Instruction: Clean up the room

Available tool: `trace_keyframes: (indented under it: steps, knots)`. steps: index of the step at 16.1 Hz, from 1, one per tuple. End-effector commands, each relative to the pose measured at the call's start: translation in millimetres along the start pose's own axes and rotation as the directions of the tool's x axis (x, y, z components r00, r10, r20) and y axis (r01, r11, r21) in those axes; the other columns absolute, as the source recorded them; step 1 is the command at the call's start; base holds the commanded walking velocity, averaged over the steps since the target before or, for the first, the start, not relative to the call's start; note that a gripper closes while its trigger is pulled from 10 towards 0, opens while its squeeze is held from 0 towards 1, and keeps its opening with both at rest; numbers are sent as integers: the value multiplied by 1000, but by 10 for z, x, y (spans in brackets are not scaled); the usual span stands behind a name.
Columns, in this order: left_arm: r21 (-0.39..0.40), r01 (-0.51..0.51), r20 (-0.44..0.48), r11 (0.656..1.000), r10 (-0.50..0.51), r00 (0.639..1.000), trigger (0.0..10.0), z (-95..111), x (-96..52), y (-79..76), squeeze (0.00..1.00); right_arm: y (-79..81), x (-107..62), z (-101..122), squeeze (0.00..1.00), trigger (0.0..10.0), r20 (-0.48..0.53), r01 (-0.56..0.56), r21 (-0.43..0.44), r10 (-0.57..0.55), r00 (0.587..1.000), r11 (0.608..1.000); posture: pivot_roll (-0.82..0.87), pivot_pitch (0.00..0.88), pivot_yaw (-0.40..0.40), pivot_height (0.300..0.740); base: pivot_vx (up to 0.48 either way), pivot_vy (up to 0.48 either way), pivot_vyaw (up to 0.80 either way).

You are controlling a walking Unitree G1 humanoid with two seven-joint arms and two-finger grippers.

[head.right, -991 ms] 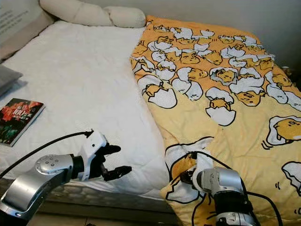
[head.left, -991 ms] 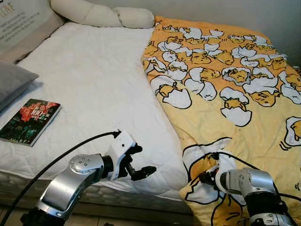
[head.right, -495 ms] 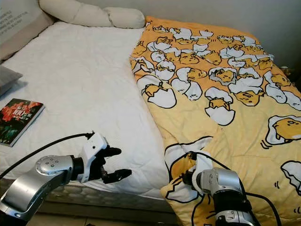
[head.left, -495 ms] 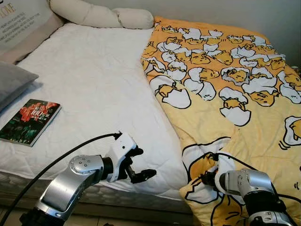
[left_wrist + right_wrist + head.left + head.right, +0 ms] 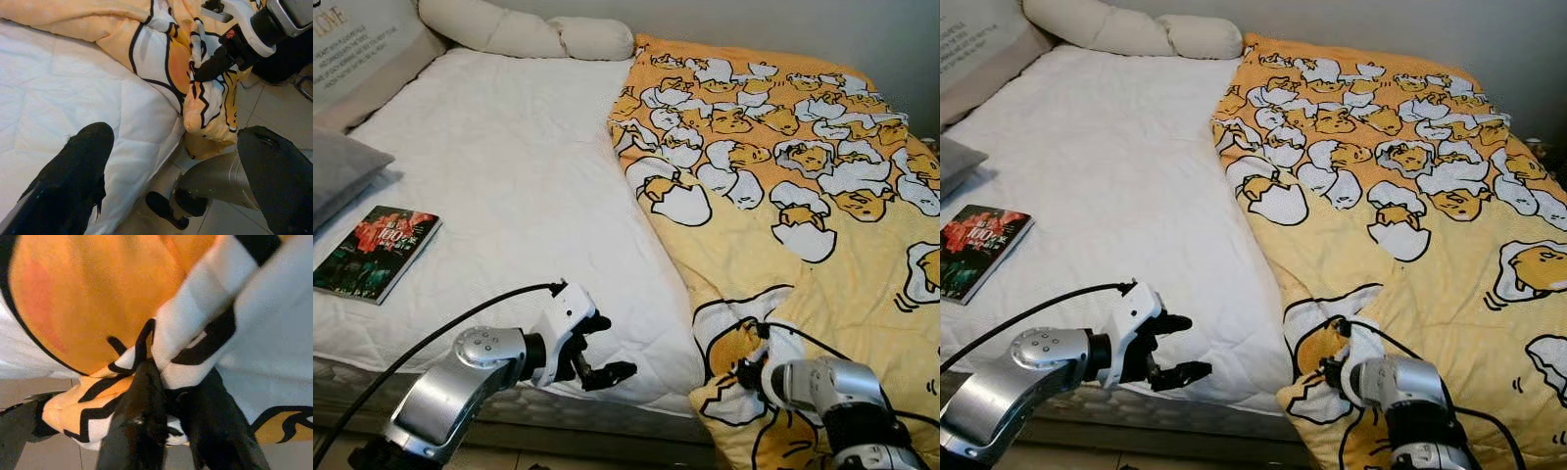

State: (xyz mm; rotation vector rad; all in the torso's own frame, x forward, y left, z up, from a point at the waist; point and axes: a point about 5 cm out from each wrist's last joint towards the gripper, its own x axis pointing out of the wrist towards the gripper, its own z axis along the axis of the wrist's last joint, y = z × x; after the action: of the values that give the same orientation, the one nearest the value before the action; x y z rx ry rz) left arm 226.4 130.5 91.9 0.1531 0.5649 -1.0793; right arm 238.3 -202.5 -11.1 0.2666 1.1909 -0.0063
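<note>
A yellow blanket (image 5: 783, 196) printed with egg cartoons covers the right half of the bed, and its near corner hangs over the front edge. My right gripper (image 5: 744, 374) is shut on that corner, with bunched fabric pinched between its fingers (image 5: 142, 431). My left gripper (image 5: 607, 348) is open and holds nothing. It hovers at the front edge of the bare white mattress (image 5: 509, 176), a little left of the blanket corner (image 5: 205, 107). A book (image 5: 374, 251) with a dark red cover lies on the mattress at the left.
A grey pillow (image 5: 337, 171) rests at the left edge. A long cream bolster (image 5: 524, 29) and a printed cushion (image 5: 352, 44) lie at the head of the bed. Tiled floor (image 5: 274, 107) shows below the front edge.
Both arms have sunk slightly toward the bed's front edge. The right gripper keeps its hold on the blanket corner, and the left stays open.
</note>
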Motion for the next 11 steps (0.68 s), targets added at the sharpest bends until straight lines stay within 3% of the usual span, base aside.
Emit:
trace_keyframes:
  steps: [1,8,9,11]
  knots:
    - [12,8,0,1000,-8,1000,10000,25,-9,-27,0,-38,-35,28,0,0,19,0,2,0,1000,1000,-54,0,-63,740,0,0,0]
    - [-7,4,-8,1000,-4,1000,10000,-41,-51,-74,0,-71,-56,-29,0,0,34,-42,-8,43,999,999,-50,0,-64,740,0,0,0]
    - [-8,3,-10,1000,-3,1000,10000,-45,-57,-75,0,-50,-71,-9,0,0,64,-79,-20,80,995,997,-50,0,-62,740,0,0,0]
    - [-9,4,-13,1000,-4,1000,10000,-46,-62,-76,0,85,-177,22,0,0,99,-274,-110,285,953,955,-52,0,-57,740,0,0,0]
